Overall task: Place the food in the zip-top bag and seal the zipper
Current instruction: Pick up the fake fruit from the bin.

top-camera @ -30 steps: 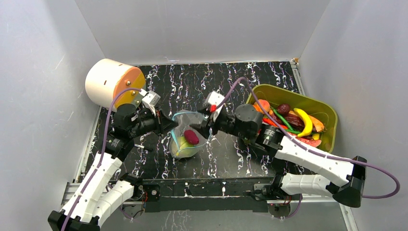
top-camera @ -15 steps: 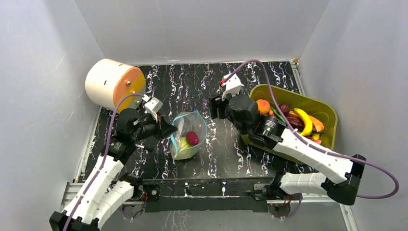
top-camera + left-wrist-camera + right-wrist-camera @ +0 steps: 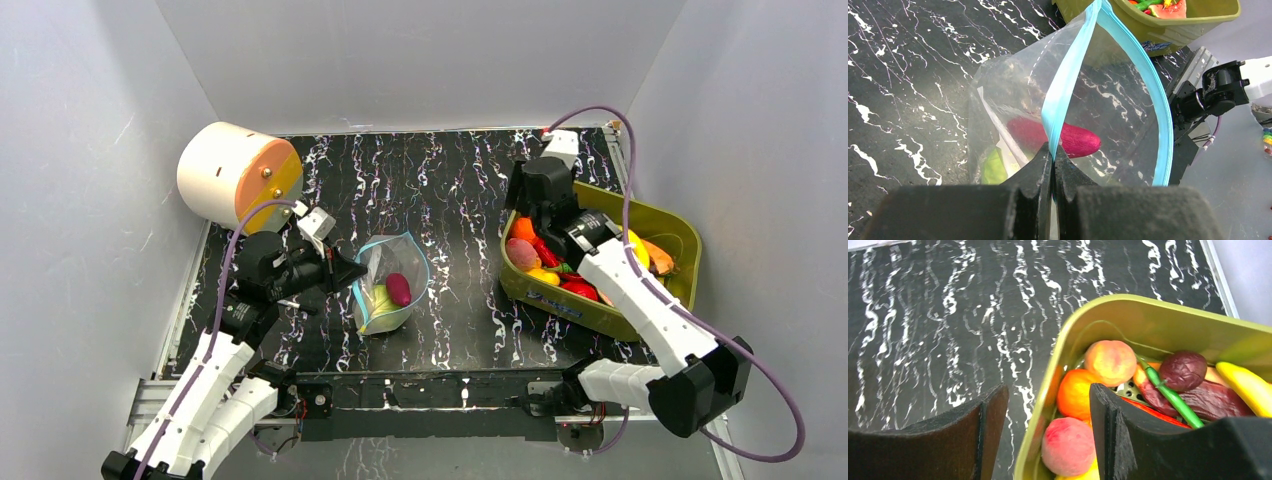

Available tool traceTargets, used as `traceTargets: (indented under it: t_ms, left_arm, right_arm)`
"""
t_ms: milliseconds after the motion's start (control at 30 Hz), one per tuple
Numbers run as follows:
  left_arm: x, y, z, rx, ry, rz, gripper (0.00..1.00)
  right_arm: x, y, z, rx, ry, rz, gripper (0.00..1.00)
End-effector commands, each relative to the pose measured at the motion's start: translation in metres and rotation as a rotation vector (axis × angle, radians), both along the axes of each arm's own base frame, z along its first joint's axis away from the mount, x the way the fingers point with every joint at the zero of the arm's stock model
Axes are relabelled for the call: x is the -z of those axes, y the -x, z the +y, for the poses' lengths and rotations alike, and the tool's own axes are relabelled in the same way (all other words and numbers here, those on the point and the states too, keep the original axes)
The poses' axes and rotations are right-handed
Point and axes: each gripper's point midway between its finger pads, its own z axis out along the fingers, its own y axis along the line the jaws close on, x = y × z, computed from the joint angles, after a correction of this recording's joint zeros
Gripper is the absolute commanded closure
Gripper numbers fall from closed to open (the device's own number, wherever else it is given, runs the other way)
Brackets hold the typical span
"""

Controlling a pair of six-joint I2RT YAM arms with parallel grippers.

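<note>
Black, white-veined table (image 3: 440,170), grey walls: my crinkly clear bag (image 3: 385,290) lies just off centre toward 7 o'clock, its long axis running 6 to 12 and its mouth gaping toward 12. My left gripper (image 3: 1053,155) pinches the smooth teal zipper (image 3: 1068,85), and a pebbled purple sweet potato (image 3: 1068,137) lies inside. At 3 o'clock, my right gripper (image 3: 1048,405) hangs spread over the olive bin (image 3: 1148,330) of glossy food (image 3: 1110,362). A cream drum (image 3: 225,170) sits at 10.

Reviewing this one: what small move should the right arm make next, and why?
Probably lower the open right pincer onto the peach in the corner of the olive-green bin. It hovers empty above that fruit, while the left pincer is shut on the zipper, holding the zip-top bag open for more food.
</note>
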Motion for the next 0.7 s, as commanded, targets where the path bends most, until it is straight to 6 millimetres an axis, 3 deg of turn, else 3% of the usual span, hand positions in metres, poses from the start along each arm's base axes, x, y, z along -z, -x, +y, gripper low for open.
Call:
traceTargets:
  t_ms: [0, 333, 667]
  left_arm:
    - [-0.006, 0.003, -0.002, 0.028, 0.007, -0.037, 1.0]
    - [-0.007, 0.004, -0.001, 0.024, 0.007, -0.047, 1.0]
    - [-0.007, 0.003, 0.001, 0.014, 0.001, -0.05, 1.0]
  right_arm:
    - [0.019, -0.014, -0.027, 0.099, -0.102, 0.038, 0.41]
    - [0.077, -0.022, -0.058, 0.185, -0.328, 0.155, 0.39]
    - [0.103, -0.025, -0.052, 0.142, -0.344, 0.188, 0.36]
